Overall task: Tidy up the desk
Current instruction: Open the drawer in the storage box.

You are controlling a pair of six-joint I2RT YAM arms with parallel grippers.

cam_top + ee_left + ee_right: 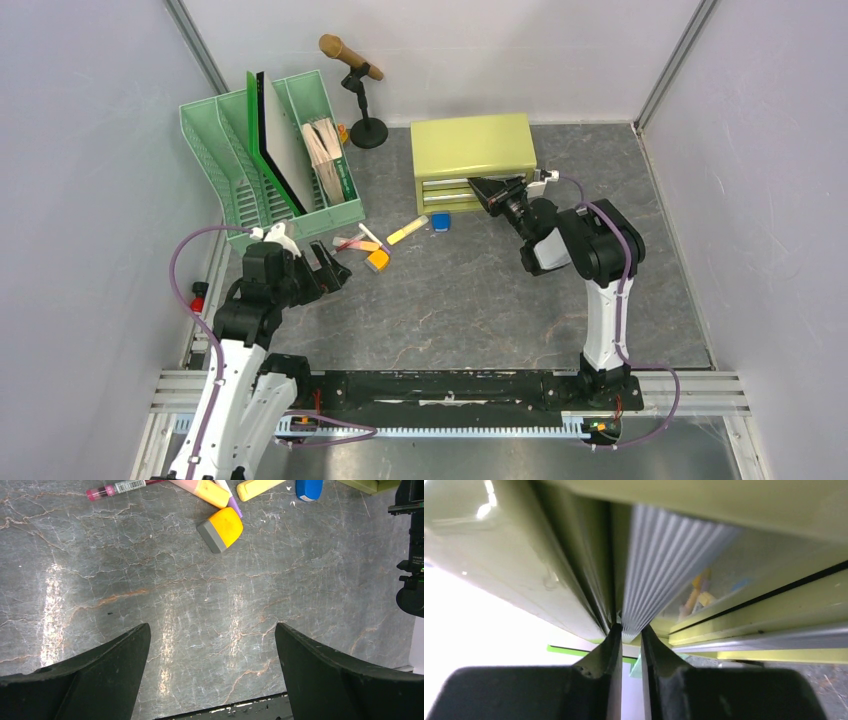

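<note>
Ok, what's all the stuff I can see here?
Desk: one, dark grey, under everything.
File rack: one, mint green, back left.
Microphone: one, brown on a black stand, at the back.
Cabinet: one, yellow-green, back middle.
Pens and highlighters: about four, pink, yellow, purple, between rack and cabinet.
Small block: one, orange and grey, beside the pens.
Small item: one, blue, before the cabinet.
Left gripper: black, open above desk.
Right gripper: black, shut on drawer handle.

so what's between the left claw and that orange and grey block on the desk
Nothing. In the left wrist view, only bare desk lies between the open left claw and the orange and grey block.
</note>
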